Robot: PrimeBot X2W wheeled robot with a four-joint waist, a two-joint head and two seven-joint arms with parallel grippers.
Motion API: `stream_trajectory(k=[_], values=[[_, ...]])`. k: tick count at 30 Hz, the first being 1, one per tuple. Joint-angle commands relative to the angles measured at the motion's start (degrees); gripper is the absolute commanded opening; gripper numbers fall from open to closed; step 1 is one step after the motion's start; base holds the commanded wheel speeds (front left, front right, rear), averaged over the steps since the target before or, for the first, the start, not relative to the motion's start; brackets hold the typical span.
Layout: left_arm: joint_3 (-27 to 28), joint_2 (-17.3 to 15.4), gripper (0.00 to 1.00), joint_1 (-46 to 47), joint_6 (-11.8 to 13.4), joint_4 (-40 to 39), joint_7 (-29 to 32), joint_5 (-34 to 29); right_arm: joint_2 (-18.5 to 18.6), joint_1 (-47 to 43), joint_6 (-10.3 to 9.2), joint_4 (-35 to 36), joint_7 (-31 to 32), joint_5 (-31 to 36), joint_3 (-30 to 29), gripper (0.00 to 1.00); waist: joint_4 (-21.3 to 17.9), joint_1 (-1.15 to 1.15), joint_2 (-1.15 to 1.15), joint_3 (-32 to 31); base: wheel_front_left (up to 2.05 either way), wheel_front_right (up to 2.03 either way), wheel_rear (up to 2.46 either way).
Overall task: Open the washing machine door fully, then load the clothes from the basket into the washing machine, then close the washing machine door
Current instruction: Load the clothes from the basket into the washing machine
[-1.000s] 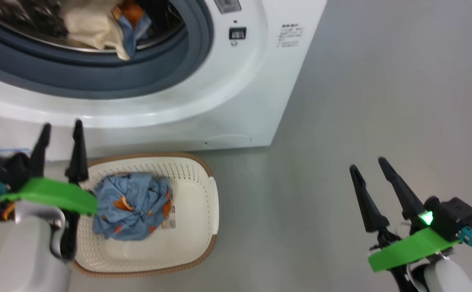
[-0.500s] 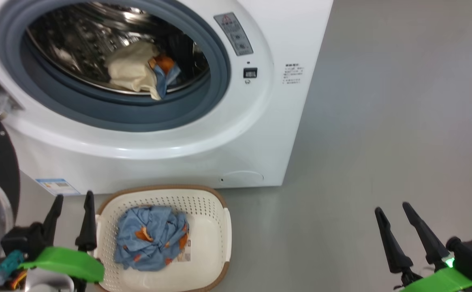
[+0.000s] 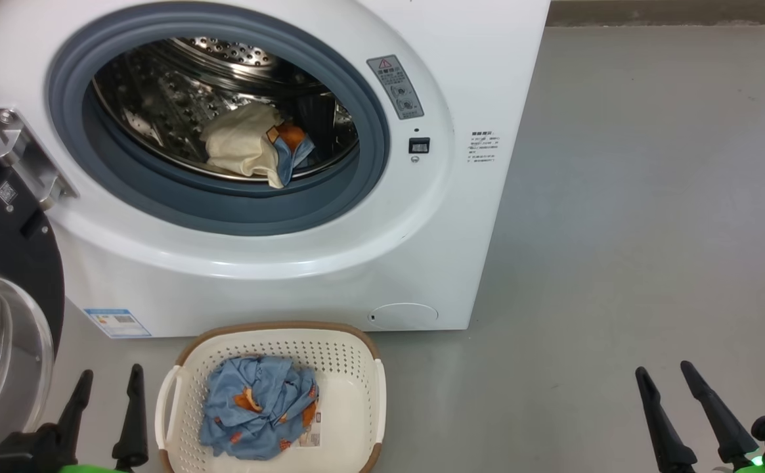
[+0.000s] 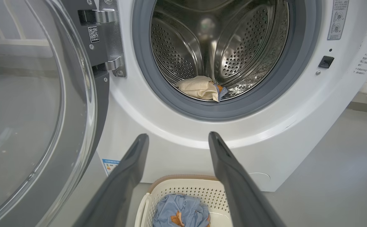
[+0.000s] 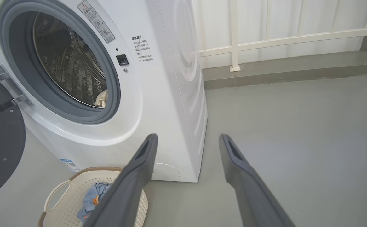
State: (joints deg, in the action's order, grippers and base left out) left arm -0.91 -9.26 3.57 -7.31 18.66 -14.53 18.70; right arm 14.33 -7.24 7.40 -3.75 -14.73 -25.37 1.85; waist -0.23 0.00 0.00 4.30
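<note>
**Grey floor, raised view: one bundle waits**

The head camera now looks higher than a second ago; the things themselves stay in place. The left gripper and the right gripper both stand wide and empty. Just beside the left one, the basket holds the blue clothes. Behind it, the door hangs open, and a cream piece lies in the drum. Loading seems half done.

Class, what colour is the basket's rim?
Brown; the basket's rim shows best in the head view.
</note>
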Motion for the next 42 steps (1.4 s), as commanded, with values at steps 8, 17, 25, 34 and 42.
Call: stream_trajectory(k=[8, 17, 25, 34, 42], values=[[3.03, -1.36, 1.00, -0.61, -0.18, -2.98, -0.47, -1.15, 0.68, -0.02, 0.09, 1.92, -0.27, 0.00, 0.55, 1.00, 0.00, 0.00, 0.00, 0.39, 0.00, 0.00, 0.00], [2.84, -1.43, 1.00, -0.13, -0.18, -3.09, -0.47, -0.79, 0.12, 1.27, 0.09, 2.22, -0.27, 0.33, 0.67, 1.00, -0.17, 0.00, 0.00, 2.05, 0.00, 0.00, 0.00], [1.02, -1.33, 1.00, 1.11, -0.18, -0.67, -0.47, 0.81, -1.44, 4.13, 0.09, 2.39, -0.27, 1.12, 1.49, 1.00, -0.97, 0.00, 0.00, 5.18, 0.00, 0.00, 0.00], [-2.43, -2.07, 1.00, 4.32, -0.18, 5.47, -0.47, 3.05, -3.67, 8.69, 0.09, 2.30, -0.27, 2.28, 3.34, 1.00, -2.08, 0.00, 0.00, 10.13, 0.00, 0.00, 0.00], [-7.97, -4.50, 1.00, 13.03, -0.18, 16.47, -0.47, 5.63, -6.23, 14.03, 0.09, 2.63, -0.27, 3.87, 5.16, 1.00, -3.97, 0.00, 0.00, 17.98, 0.00, 0.00, 0.00]])
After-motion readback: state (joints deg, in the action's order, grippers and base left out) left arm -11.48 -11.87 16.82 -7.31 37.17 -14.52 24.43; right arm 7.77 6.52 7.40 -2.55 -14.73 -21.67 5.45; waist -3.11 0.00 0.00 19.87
